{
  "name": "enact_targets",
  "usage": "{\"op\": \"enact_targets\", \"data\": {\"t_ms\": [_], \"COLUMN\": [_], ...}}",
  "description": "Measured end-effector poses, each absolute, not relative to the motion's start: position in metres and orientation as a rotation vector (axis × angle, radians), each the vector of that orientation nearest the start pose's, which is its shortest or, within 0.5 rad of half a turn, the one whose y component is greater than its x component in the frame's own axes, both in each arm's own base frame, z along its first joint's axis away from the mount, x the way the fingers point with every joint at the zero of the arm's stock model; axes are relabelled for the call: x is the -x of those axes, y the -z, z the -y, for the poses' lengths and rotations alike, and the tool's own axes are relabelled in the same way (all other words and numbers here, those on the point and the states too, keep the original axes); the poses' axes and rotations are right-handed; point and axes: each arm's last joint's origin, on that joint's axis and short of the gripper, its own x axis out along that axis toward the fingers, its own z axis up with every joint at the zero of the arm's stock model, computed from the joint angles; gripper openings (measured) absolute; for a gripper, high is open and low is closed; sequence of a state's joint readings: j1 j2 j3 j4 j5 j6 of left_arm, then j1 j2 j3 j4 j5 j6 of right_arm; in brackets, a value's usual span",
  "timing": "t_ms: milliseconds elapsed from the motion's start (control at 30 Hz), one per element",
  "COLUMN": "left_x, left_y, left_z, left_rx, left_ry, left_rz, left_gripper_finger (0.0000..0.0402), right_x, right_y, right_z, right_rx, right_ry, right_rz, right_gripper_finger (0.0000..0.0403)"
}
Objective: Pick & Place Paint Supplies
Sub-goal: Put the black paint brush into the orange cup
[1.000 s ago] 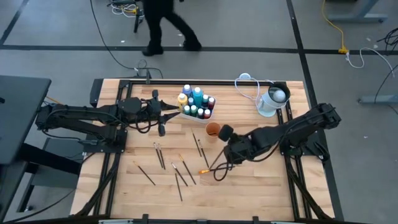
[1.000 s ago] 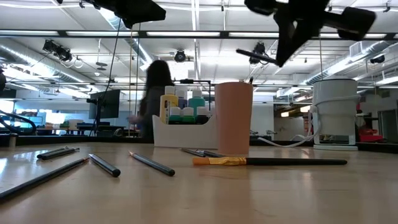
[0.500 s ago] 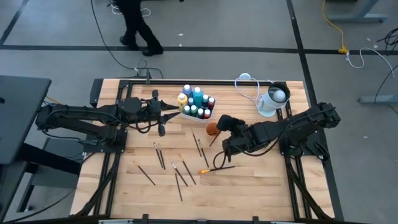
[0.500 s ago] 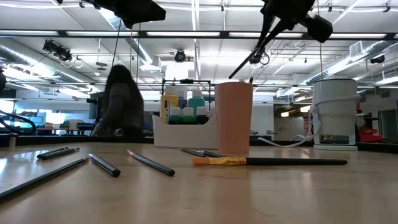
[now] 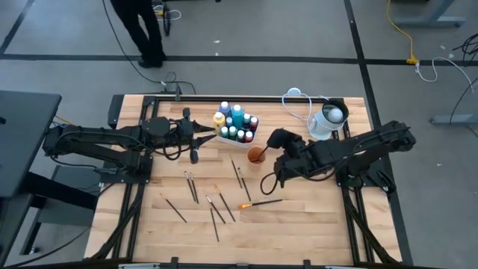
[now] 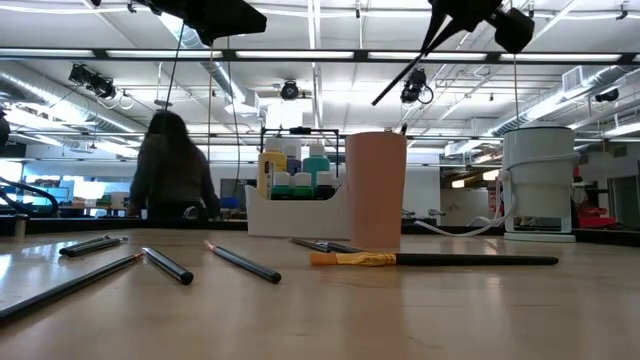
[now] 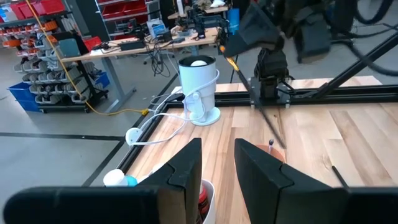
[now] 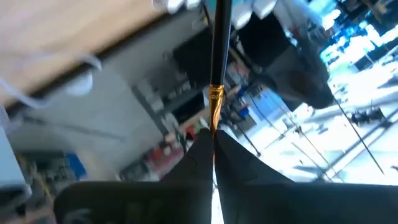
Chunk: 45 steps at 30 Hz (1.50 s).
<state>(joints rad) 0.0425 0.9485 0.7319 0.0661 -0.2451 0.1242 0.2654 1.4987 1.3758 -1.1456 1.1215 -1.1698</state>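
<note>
- Since a second ago, my right gripper (image 5: 278, 140) has lifted its dark-handled brush (image 6: 403, 78) higher beside the brown cup (image 5: 256, 155).
- Fingers pinch the brush, tilted above the cup.
- Orange-tipped brush (image 5: 260, 202) lies on the table (image 5: 314, 224).
- My left gripper (image 5: 205, 134) hovers, partly open, beside the bottle caddy (image 5: 236, 125).

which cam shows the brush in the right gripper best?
Right wrist view: the brush runs straight out from the shut right gripper. Low view shows it slanted above the cup; high view, a thin line; left wrist view, distant.
</note>
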Motion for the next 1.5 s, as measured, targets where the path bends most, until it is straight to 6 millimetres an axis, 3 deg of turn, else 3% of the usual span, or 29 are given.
{"op": "enact_targets", "data": {"t_ms": [233,967,1500], "left_x": [-0.213,-0.213,-0.213], "left_y": [-0.310,-0.310,-0.310], "left_z": [-0.016,-0.016,-0.016], "left_rx": [-0.138,-0.138,-0.151], "left_ry": [-0.278,-0.278,-0.277], "left_rz": [-0.167,-0.168,-0.170], "left_gripper_finger": [0.0103,0.0103,0.0103], "right_x": [-0.272,-0.288,-0.308], "right_y": [-0.311,-0.255,-0.264], "right_z": [-0.033,-0.036,-0.042], "right_rx": [2.011,2.045,1.918], "right_ry": [0.037,-0.110,0.001], "right_rz": [-1.605,-1.446,-1.173], "right_gripper_finger": [0.0001,0.0022,0.0039]}}
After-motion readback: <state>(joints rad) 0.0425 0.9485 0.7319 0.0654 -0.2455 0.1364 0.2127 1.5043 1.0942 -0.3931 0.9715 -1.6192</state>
